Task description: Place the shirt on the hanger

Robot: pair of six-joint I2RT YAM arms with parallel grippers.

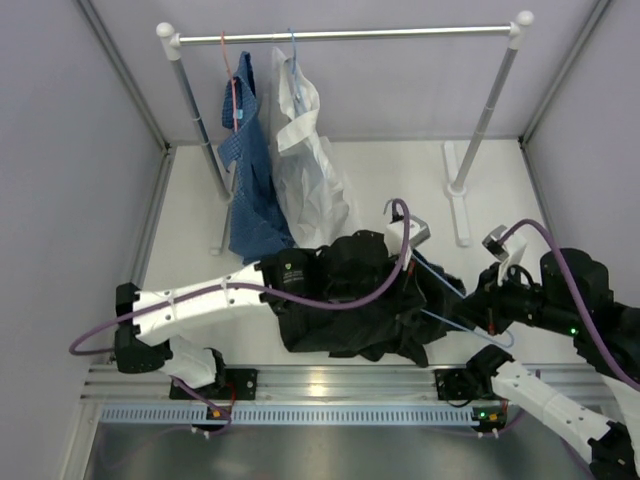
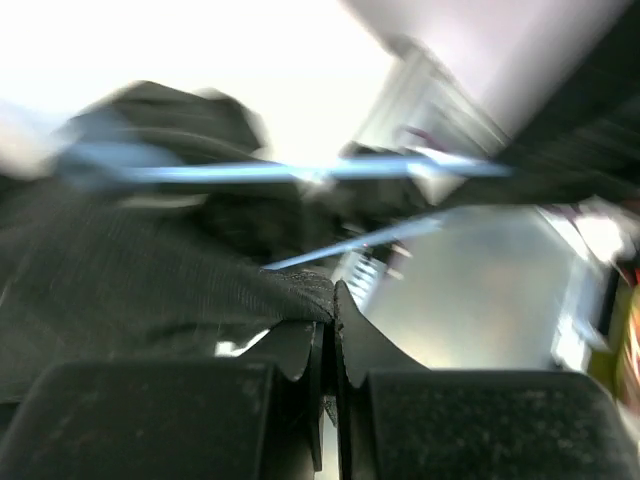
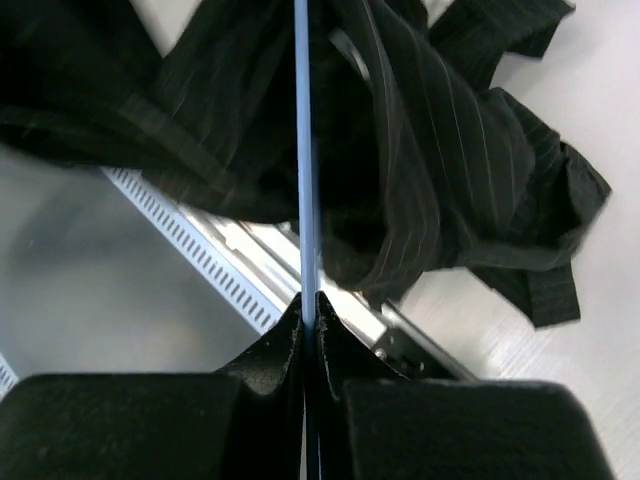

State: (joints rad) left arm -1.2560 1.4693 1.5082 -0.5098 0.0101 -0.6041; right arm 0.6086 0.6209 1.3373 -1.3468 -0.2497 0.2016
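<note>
Two jobs: the right gripper [image 3: 308,305] pinches the hanger [image 3: 303,150] steady, the left gripper [image 2: 330,300] pinches the shirt [image 2: 150,290] to pull it on.

Black shirt [image 2: 150,290] in gripper [image 2: 332,300] pinch

I see both arms built alike: the left arm [image 1: 190,300] and right arm [image 1: 545,395] have white link shells between black joint housings. A purple cable [image 1: 404,240] runs along each. Green indicator lights [image 1: 572,330] glow on the right arm. The gripper fingers [image 3: 270,360] are matte black and taper to thin tips.
</note>
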